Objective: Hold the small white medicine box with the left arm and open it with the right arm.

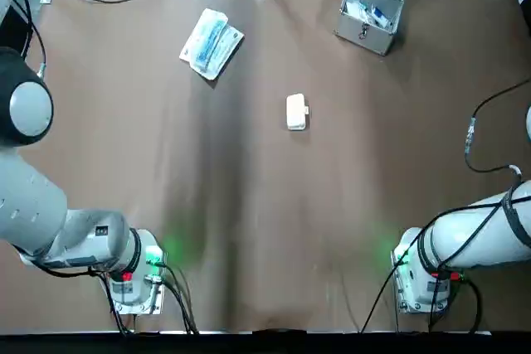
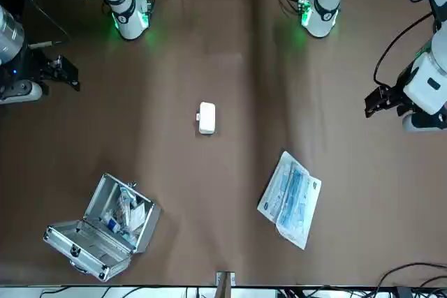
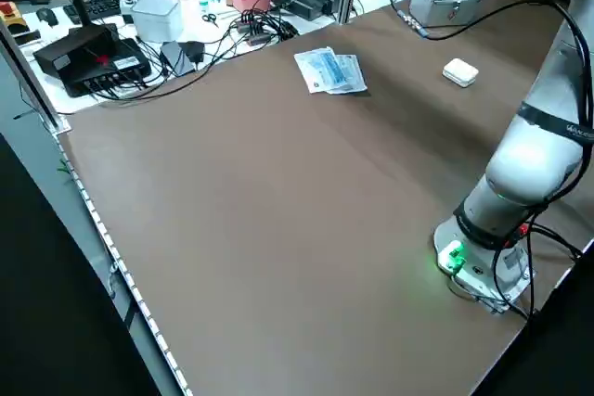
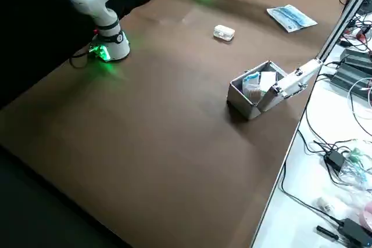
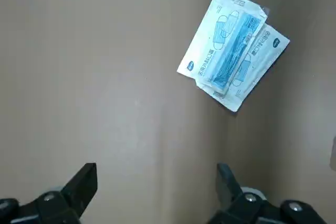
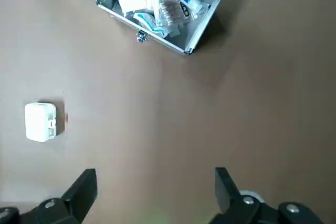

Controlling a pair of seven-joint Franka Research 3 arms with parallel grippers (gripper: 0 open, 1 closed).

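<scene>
The small white medicine box (image 1: 296,112) lies shut near the middle of the brown table (image 1: 249,230), also seen in the front view (image 2: 207,118) and the right wrist view (image 6: 40,121). My left gripper (image 5: 155,187) hangs high over the table's left side (image 2: 375,101), open and empty, well away from the box. My right gripper (image 6: 152,187) hovers at the right side (image 2: 66,73), likewise open with nothing between its fingers. Neither gripper touches the box.
A blue-and-white packet of face masks (image 1: 211,43) lies at the back left, below the left wrist camera (image 5: 231,59). An open metal first-aid case (image 1: 373,6) with supplies stands at the back right (image 6: 163,9). Cables and gear sit beyond the far edge.
</scene>
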